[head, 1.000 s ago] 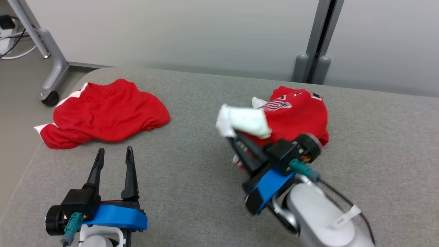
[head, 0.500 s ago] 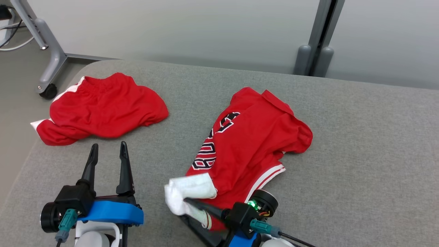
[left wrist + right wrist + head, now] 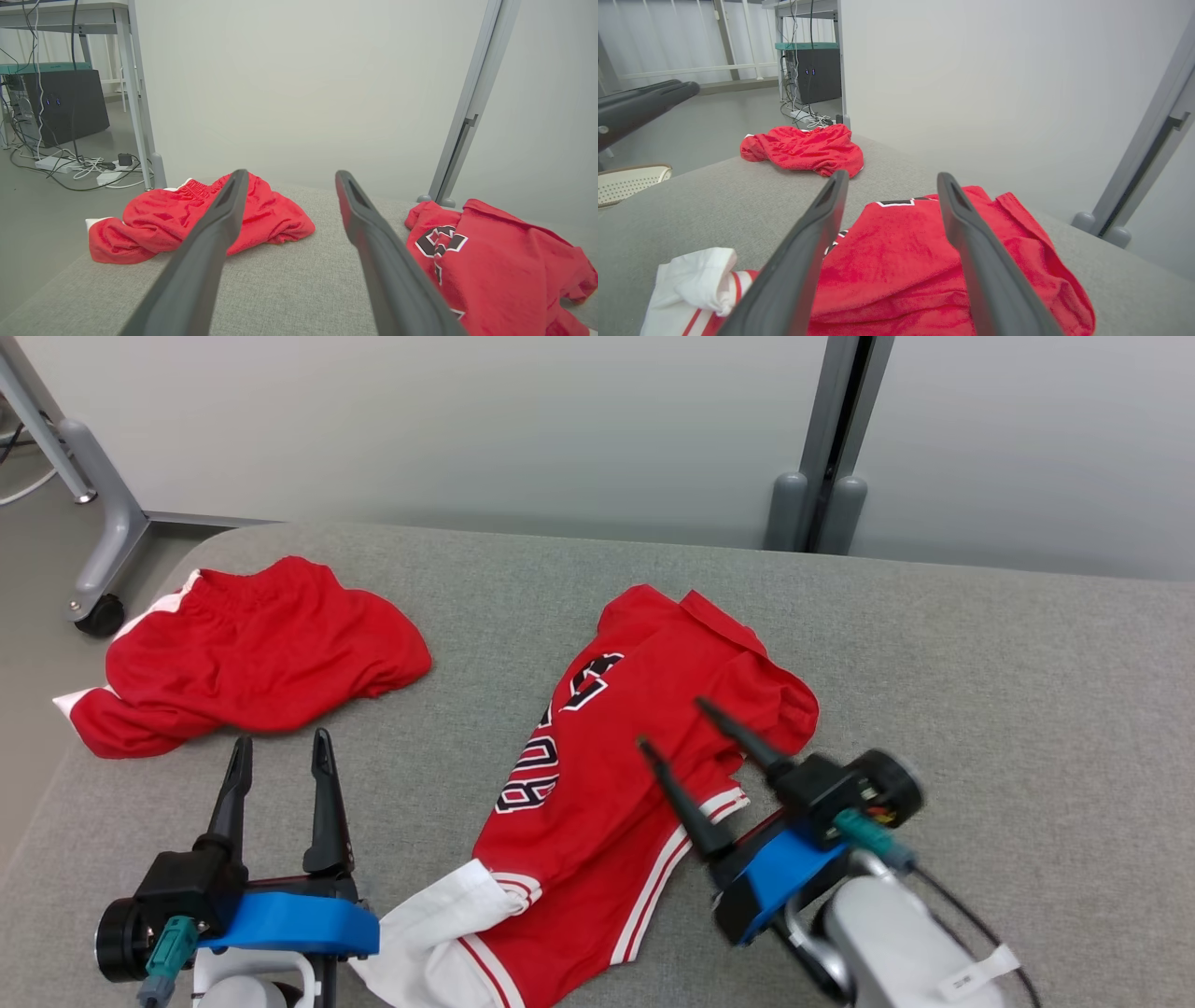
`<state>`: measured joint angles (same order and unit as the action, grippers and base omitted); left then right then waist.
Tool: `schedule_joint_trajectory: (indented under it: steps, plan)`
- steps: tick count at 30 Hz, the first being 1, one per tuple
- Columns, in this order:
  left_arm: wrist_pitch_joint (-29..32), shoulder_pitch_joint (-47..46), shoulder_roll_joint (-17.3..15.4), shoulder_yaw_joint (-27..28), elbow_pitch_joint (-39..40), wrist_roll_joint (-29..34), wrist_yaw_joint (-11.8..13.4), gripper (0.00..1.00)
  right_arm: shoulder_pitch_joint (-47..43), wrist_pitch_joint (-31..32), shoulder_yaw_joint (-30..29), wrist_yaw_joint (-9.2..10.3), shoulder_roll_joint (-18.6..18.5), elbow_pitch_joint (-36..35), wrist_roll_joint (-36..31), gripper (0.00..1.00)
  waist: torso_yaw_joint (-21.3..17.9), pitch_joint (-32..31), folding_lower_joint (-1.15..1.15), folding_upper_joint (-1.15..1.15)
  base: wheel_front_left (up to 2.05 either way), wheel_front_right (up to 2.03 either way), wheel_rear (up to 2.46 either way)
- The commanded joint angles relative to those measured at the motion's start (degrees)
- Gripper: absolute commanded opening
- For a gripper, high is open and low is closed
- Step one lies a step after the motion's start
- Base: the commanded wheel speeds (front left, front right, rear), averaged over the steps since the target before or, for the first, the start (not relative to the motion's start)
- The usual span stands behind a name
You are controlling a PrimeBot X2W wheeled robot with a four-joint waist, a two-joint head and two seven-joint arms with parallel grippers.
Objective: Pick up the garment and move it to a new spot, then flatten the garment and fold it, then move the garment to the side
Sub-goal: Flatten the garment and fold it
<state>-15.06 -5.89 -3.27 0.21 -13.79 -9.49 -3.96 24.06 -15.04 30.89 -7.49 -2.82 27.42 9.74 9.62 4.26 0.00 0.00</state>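
Note:
The garment [image 3: 616, 775] is a red jersey with black-and-white lettering, white side stripes and a white end. It lies stretched out on the grey table, its white end [image 3: 439, 933] near the front edge. My right gripper [image 3: 672, 723] hovers open over the garment's right side, holding nothing. The right wrist view looks past its gripper [image 3: 892, 173] onto the red cloth [image 3: 901, 261] just below the fingers. My left gripper [image 3: 282, 737] stands open at the lower left, apart from the garment [image 3: 490, 261], which lies right of its gripper [image 3: 290, 175].
A second red garment [image 3: 252, 653] lies crumpled at the table's far left corner [image 3: 201, 219] [image 3: 803, 149]. The grey padded table [image 3: 980, 709] has bare room on the right. A grey post [image 3: 822, 429] stands behind it and a wheeled frame leg [image 3: 93, 607] at the left.
My right gripper dragged the garment's white end toward the front, then opened and let it go. It now sits to the right. The garment lies spread lengthwise. The camera shifted a little.

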Motion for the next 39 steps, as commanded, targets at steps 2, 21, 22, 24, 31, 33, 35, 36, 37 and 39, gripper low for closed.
schedule_joint_trajectory:
  steps: [2,21,22,24,31,33,35,36,37,39]
  plan:
    - [-0.2,0.5,-0.2,0.4,0.6,0.4,0.1,1.00,0.6,-0.2,-7.2,-0.01,-0.5,0.5,-3.9,1.00,-0.3,0.4,0.00,0.00,0.00,0.00,0.00]
    - [-0.2,-3.0,0.2,-1.4,1.1,-0.3,-0.5,1.00,7.6,1.7,-25.6,-0.01,-2.5,15.4,-14.4,1.00,3.3,6.1,0.00,0.00,0.00,0.00,0.00]
    - [-0.2,-3.2,0.3,-1.4,1.0,-0.4,-0.5,1.00,8.3,1.5,-26.0,-0.01,-2.4,16.9,-14.7,1.00,3.5,6.4,0.00,0.00,0.00,0.00,0.00]
    - [-0.2,-3.7,0.3,-1.6,0.7,-0.5,-0.5,1.00,9.5,1.6,-26.6,-0.01,-2.3,20.0,-15.7,1.00,4.0,7.1,0.00,0.00,0.00,0.00,0.00]
    - [-0.2,-5.1,0.3,-2.1,0.2,-0.8,-0.7,1.00,12.2,1.0,-28.1,-0.01,-1.6,29.1,-17.0,1.00,5.5,8.0,0.00,0.00,0.00,0.00,0.00]
    - [-0.2,-5.3,0.3,-2.1,0.1,-0.9,-0.6,1.00,12.8,0.8,-28.6,-0.01,-1.5,31.4,-17.1,1.00,5.7,8.1,0.00,0.00,0.00,0.00,0.00]
    - [-0.2,-5.1,0.4,-2.2,0.1,-1.0,-0.4,1.00,13.3,0.6,-29.2,-0.01,-1.2,33.2,-17.4,1.00,5.7,8.2,0.00,0.00,0.00,0.00,0.00]
    - [-0.2,-5.1,0.4,-2.2,0.0,-1.0,-0.4,1.00,13.5,0.5,-29.5,-0.01,-1.1,34.1,-17.5,1.00,5.8,8.2,0.00,0.00,0.00,0.00,0.00]
    - [-0.2,-5.2,0.4,-2.3,-0.1,-1.0,-0.4,1.00,13.7,0.3,-29.5,-0.01,-0.9,34.7,-17.5,1.00,5.8,8.2,0.00,0.00,0.00,0.00,0.00]
    - [-0.2,-5.4,0.4,-2.4,-0.2,-1.1,-0.4,1.00,14.4,0.1,-29.3,-0.01,-0.5,34.9,-17.0,0.00,5.8,8.1,0.00,0.00,0.00,0.00,0.00]
